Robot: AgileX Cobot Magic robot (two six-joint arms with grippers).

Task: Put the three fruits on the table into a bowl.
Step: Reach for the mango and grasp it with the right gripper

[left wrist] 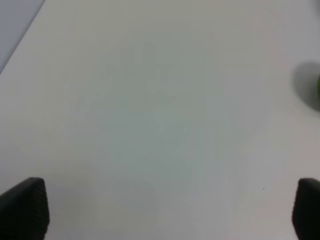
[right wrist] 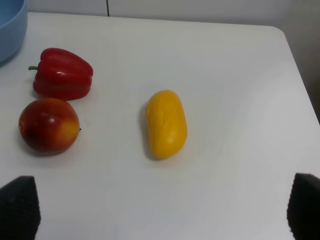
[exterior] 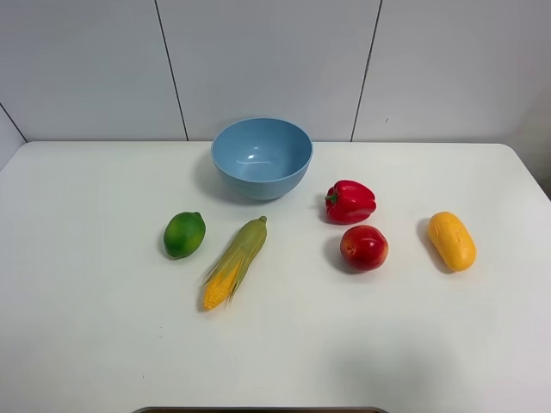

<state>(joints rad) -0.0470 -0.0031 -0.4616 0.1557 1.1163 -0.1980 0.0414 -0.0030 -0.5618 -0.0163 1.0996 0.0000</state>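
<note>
White table [exterior: 86,344] has the mango [right wrist: 166,123] ahead of the right gripper [right wrist: 162,207], pointing lengthwise at it. That and the left gripper [left wrist: 165,210] are open, empty.

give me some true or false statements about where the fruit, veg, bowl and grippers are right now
1. The bowl is empty. True.
2. In the high view, the lime lies right of the corn. False: it lies left of the corn.
3. The left gripper and right gripper are both open, holding nothing. True.
4. The mango touches the apple. False: they lie apart.
5. The pepper lies nearer the bowl than the apple does. True.
</note>
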